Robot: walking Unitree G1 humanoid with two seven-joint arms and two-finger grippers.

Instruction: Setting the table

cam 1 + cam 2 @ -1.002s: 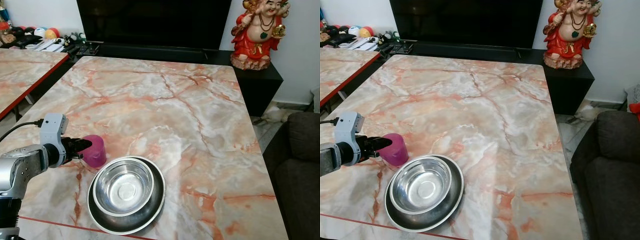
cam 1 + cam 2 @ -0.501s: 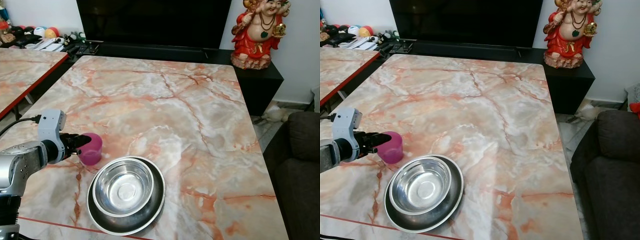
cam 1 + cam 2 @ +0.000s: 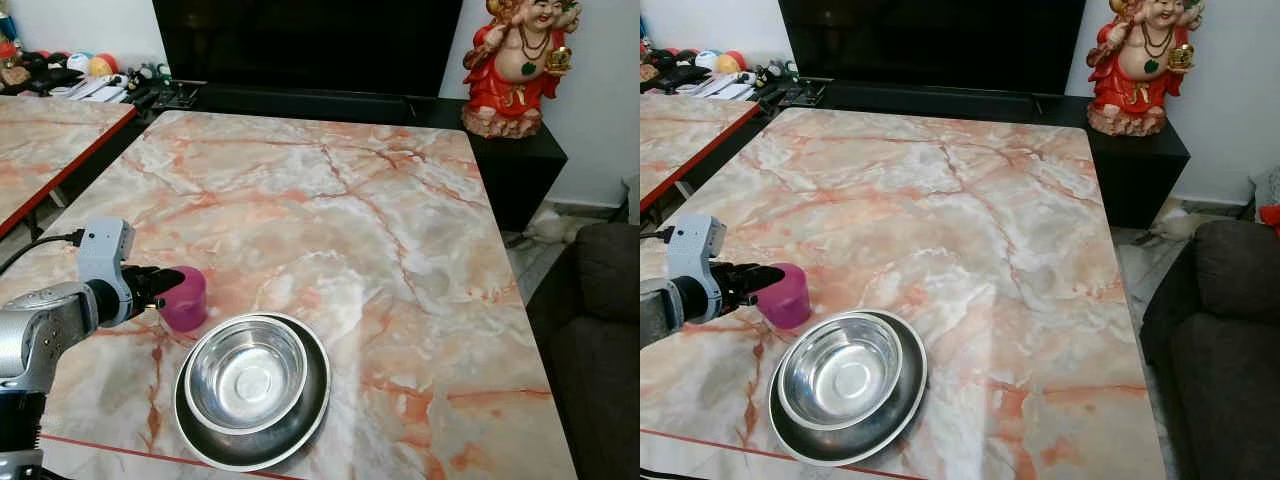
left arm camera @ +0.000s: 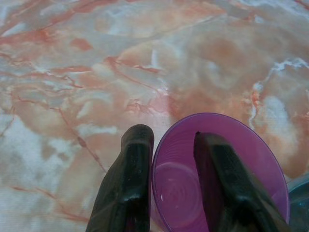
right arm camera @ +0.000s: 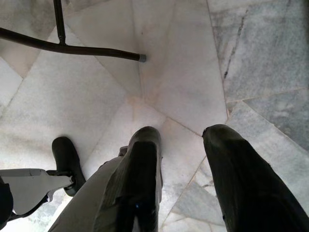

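A purple plastic cup (image 3: 187,300) sits on the marble table (image 3: 330,210) near its front left, standing upright with its mouth up. My left gripper (image 3: 172,281) is shut on the cup's rim; in the left wrist view one finger (image 4: 219,179) is inside the cup (image 4: 241,159) and the other finger (image 4: 130,174) is outside. Just right of the cup, a steel bowl (image 3: 247,373) rests inside a wider steel dish (image 3: 305,415). My right gripper (image 5: 178,137) hangs open above the tiled floor.
A second marble table (image 3: 45,150) stands to the left across a narrow gap. A black TV unit with a red statue (image 3: 515,65) runs along the far edge. A dark sofa (image 3: 600,330) sits close on the right. A thin metal leg (image 5: 72,48) crosses the floor.
The cup has not tipped: half a second ago its mouth faced up, and it still does now. The gripper has barely shifted. The bowls have stayed put.
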